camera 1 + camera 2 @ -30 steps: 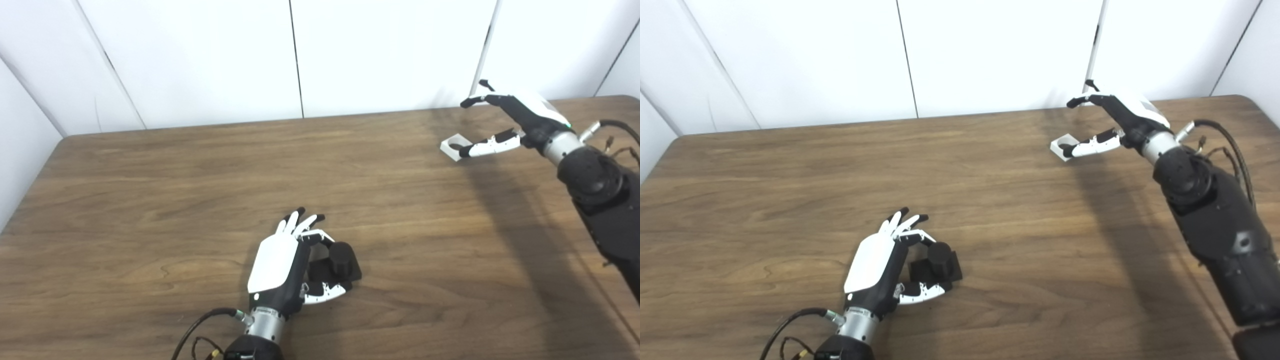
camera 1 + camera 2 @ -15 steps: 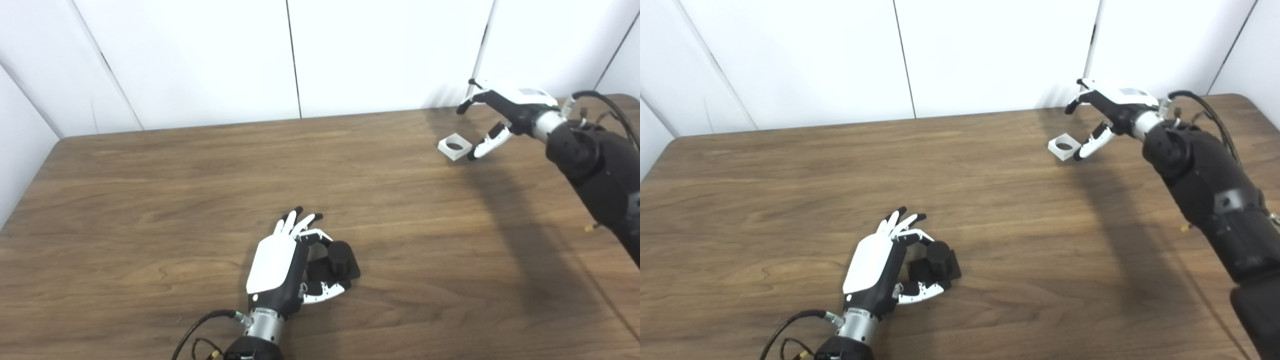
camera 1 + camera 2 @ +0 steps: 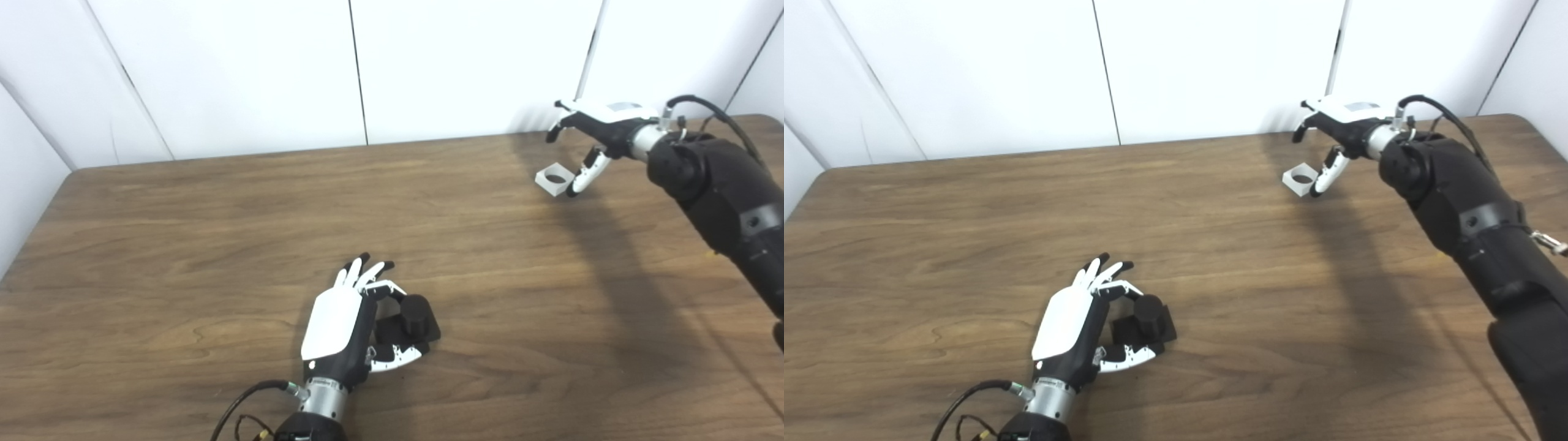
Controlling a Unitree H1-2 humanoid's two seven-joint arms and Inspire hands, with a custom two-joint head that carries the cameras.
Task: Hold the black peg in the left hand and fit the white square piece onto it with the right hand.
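Upper right of frame: the right hand (image 3: 597, 131) has rolled palm-down above the white square piece (image 3: 554, 180), fingers spread, thumb beside it, not yet grasping. Lower centre: the left hand (image 3: 349, 324) stays cupped around the black peg (image 3: 416, 315) on the table (image 3: 184, 245).

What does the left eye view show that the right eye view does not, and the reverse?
Only the left eye view: much of the left edge of the table. Only the right eye view: the whole of its rounded far right corner. Both: the left hand closed on the black peg, and the right hand open beside the white square piece.
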